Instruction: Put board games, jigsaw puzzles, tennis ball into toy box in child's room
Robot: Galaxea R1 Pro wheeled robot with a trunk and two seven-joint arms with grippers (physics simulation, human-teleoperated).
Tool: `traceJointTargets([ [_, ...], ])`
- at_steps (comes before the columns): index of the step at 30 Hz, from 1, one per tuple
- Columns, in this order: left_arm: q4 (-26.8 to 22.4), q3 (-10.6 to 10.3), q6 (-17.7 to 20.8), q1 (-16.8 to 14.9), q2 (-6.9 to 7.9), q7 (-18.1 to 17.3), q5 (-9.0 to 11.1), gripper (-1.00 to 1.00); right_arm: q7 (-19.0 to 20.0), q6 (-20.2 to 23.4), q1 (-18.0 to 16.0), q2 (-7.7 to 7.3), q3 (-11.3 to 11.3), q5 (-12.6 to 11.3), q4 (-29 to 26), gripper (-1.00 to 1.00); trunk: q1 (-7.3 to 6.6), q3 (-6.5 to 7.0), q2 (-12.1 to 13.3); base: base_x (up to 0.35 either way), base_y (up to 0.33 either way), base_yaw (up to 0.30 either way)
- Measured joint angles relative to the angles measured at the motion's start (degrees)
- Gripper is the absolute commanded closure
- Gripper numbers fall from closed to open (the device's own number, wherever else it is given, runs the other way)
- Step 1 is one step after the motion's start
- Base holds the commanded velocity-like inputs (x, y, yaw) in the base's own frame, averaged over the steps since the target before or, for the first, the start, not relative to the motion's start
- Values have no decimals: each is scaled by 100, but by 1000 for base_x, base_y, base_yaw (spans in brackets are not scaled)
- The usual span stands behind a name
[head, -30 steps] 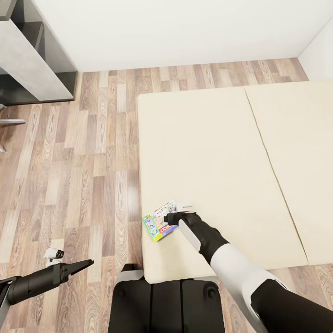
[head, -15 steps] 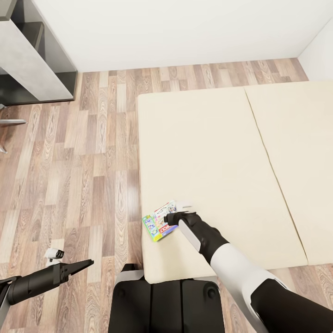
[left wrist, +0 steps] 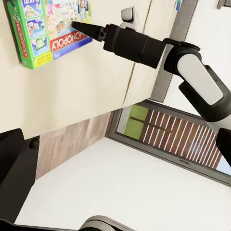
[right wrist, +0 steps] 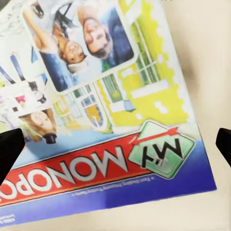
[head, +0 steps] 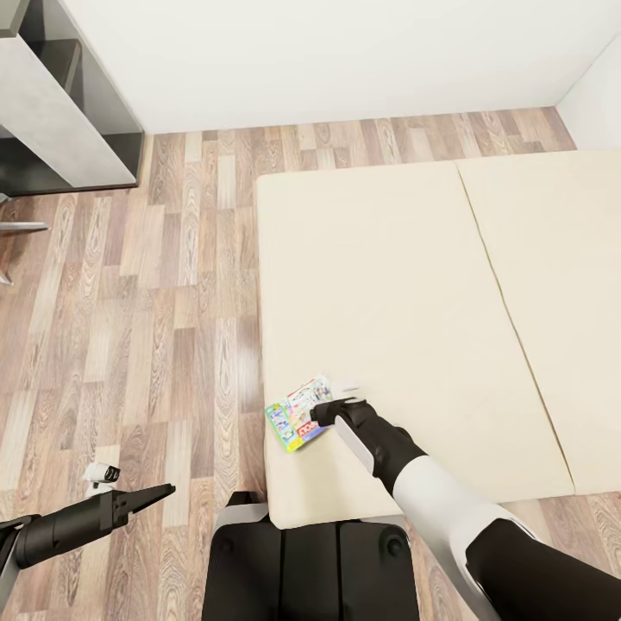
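Observation:
A white-and-green board game lettered MONOPOLY lies flat near the front left corner of the beige bed. My right gripper hovers just over the box's right part. In the right wrist view the game's lid spreads beneath the gripper, whose dark fingertips stand wide apart and open, holding nothing. The left wrist view shows the same box with the right arm reaching to it. My left gripper hangs over the floor at the front left, open and empty. The toy box, jigsaw puzzles and tennis ball are out of view.
Wood floor runs along the bed's left side up to a white wall. A dark shelf unit with an upright pale grey panel stands at the far left corner. My dark base sits against the bed's front edge.
My right gripper has sunk slightly closer to the board game. The box, the left arm and the camera have stayed put.

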Motion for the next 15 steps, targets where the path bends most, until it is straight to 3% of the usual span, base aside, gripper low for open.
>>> traceJointTargets([
  [15, -1, 0, 0, 0, -1, 0, -1, -100, -9, 81, -11, 0, 0, 11, -17, -100, 0, 0, 0, 0, 0, 0],
])
